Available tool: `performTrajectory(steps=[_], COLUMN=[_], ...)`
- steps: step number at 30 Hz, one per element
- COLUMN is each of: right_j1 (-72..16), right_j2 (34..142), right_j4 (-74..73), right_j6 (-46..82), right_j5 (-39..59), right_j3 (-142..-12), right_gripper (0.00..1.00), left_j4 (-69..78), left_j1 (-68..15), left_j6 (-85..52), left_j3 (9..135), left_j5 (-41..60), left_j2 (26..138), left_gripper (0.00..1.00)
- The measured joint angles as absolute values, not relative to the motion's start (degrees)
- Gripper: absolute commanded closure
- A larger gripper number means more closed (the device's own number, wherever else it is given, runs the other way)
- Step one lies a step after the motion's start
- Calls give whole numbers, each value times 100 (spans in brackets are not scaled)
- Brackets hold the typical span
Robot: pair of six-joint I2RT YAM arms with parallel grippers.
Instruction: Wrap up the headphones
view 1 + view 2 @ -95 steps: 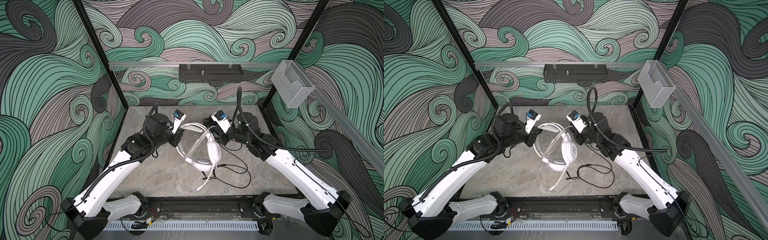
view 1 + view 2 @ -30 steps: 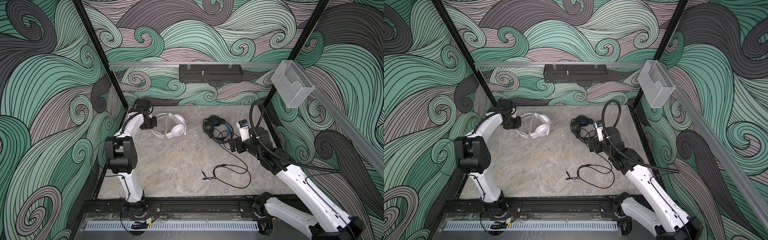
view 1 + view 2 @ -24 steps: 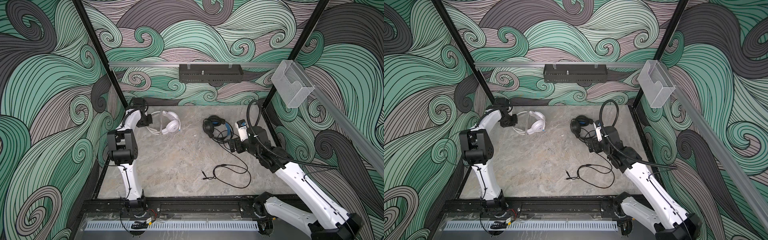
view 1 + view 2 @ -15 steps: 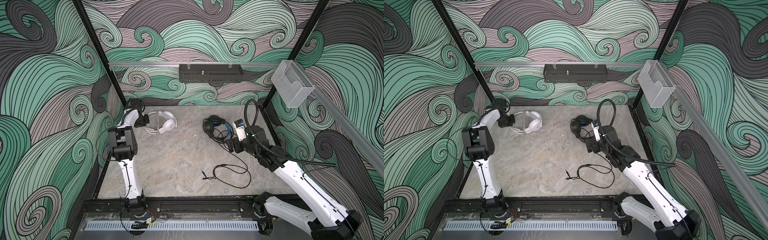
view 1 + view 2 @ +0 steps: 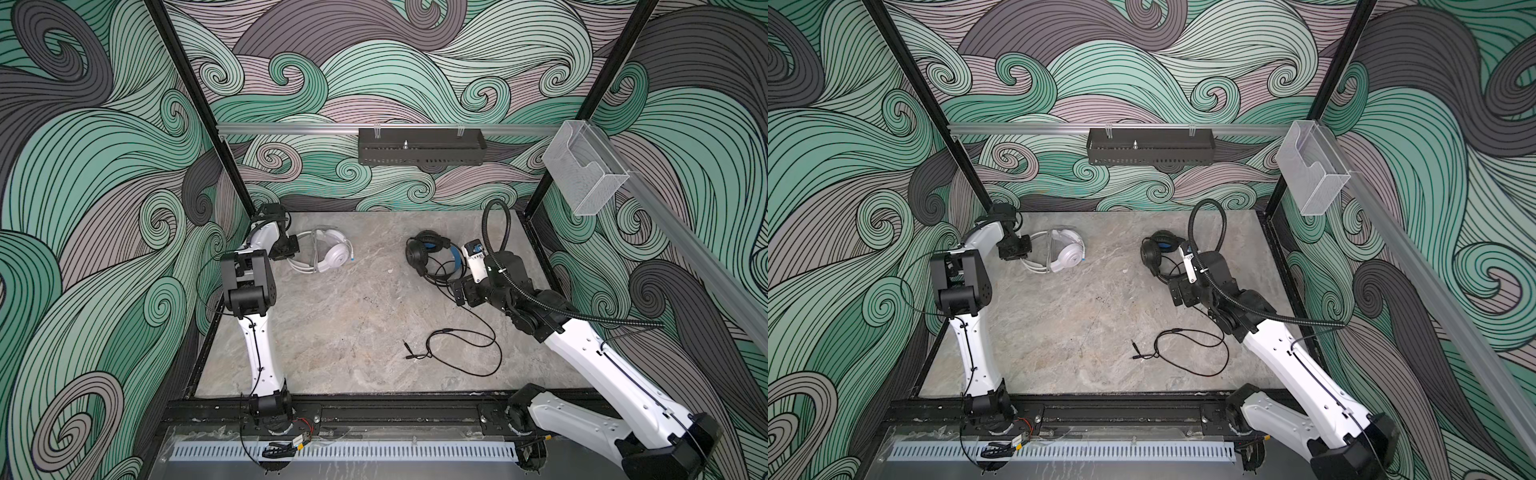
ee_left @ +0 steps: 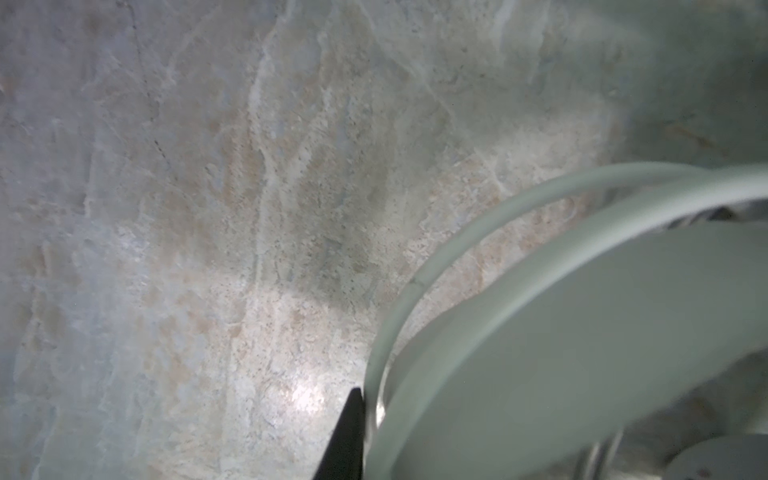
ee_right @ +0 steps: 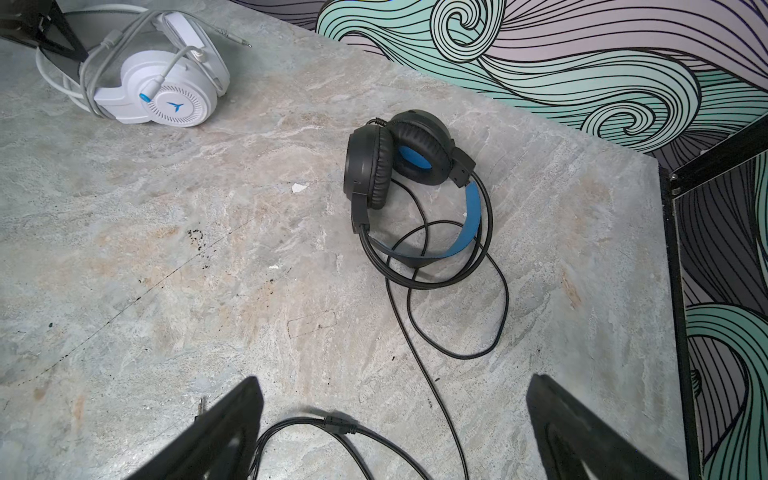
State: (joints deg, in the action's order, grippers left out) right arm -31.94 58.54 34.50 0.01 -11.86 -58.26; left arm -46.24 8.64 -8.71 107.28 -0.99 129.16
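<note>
The white headphones (image 5: 328, 251) (image 5: 1063, 251) lie at the back left of the table with their pale cord looped around them (image 7: 166, 95). My left gripper (image 5: 291, 249) (image 5: 1021, 247) is right against their left side. One black fingertip (image 6: 347, 436) touches the headband's thin outer hoop, and the headband hides the other. The black headphones (image 5: 430, 253) (image 5: 1154, 253) (image 7: 395, 158), blue inside, lie at the back right. Their black cord (image 5: 461, 345) (image 7: 457, 307) trails loose toward the front. My right gripper (image 5: 459, 291) (image 5: 1179, 293) (image 7: 395, 428) hovers open just in front of them, above the cord.
A black tray (image 5: 419, 145) hangs on the rear rail and a silver-grey mesh bin (image 5: 582, 174) on the right rail. The black frame edge (image 7: 673, 291) borders the table beside the black headset. Patterned walls close in the left, back and right.
My left arm has carried the white headphones from the middle to the back left corner, folding up. My right gripper has backed away, opening wide near the black headset.
</note>
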Motion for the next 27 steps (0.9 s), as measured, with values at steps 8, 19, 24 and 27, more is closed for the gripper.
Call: performTrajectory(steps=[8,19,24,27], right_j1=[-3225,-3260,-3291,-3291], right_j2=[5909,5970,6012,6106], right_j4=[3402,3330,3277,3203], right_j6=[-3,-25,-23,-25], right_j5=[-1188,-1186,-1203,-1256], right_j3=[-5828,-5935,-5935,-5935], right_gripper=[0,0,0,0], left_j4=[-4536,-4547,-4539,-4447], left_j1=[926,1052,998,816], left_j6=[-943,-998,-1063,-1181], left_j3=[10604,10363,9942,9319], left_j5=[-93,-237,-233,-217], left_j2=[12916,12554,11489,10536], left_gripper=[55,22,21,21])
